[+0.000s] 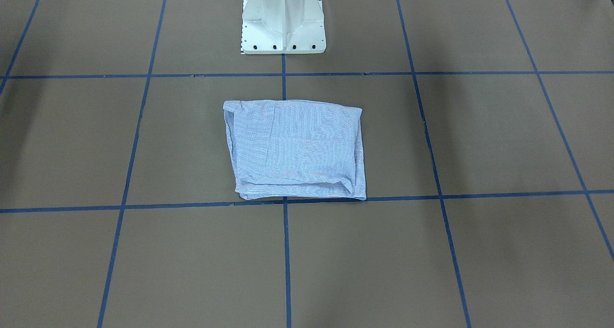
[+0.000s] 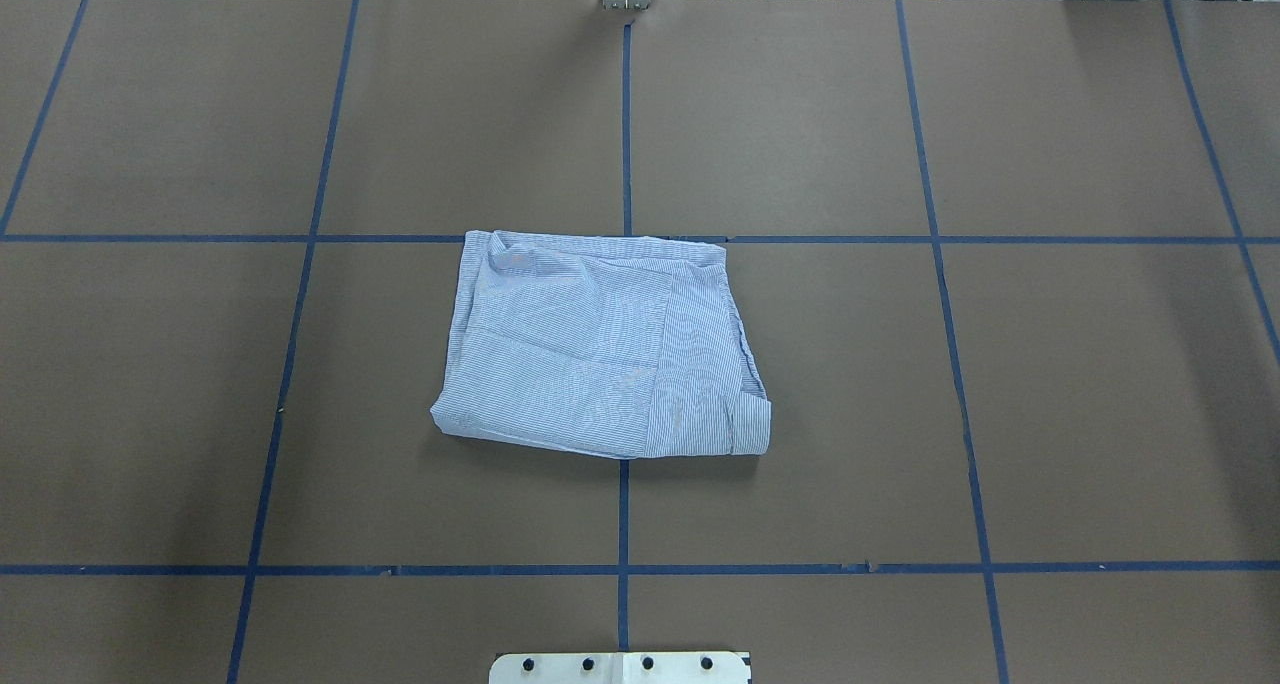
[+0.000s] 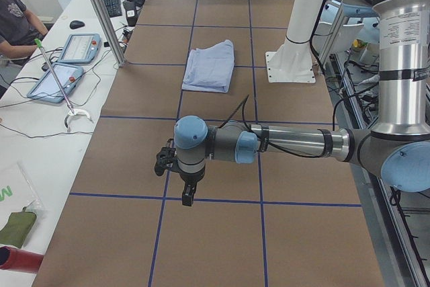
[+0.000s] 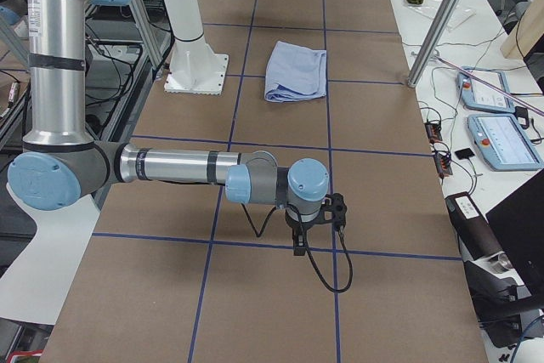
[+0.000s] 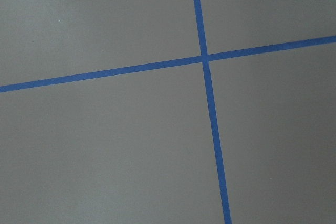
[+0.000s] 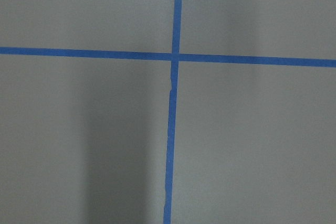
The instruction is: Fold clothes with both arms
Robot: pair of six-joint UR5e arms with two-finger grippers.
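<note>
The clothes are one light blue-and-white striped shirt (image 1: 295, 148), folded into a rough rectangle in the middle of the table (image 2: 600, 349) in front of the pedestal. Both arms are away from it, towards the table's two ends. In the exterior left view the left gripper (image 3: 187, 196) hangs low over the brown table, far from the shirt (image 3: 209, 66). In the exterior right view the right gripper (image 4: 299, 244) hangs low in the same way, well short of the shirt (image 4: 296, 72). I cannot tell whether either gripper is open or shut. Both wrist views show only brown table and blue tape.
The white pedestal base (image 1: 283, 21) stands just behind the shirt. Blue tape lines grid the brown table (image 2: 300, 114). A side bench holds tablets (image 3: 57, 80) and a grabber stick, with a seated person (image 3: 13, 18) beside it. A metal post (image 3: 101, 11) rises at the table's edge.
</note>
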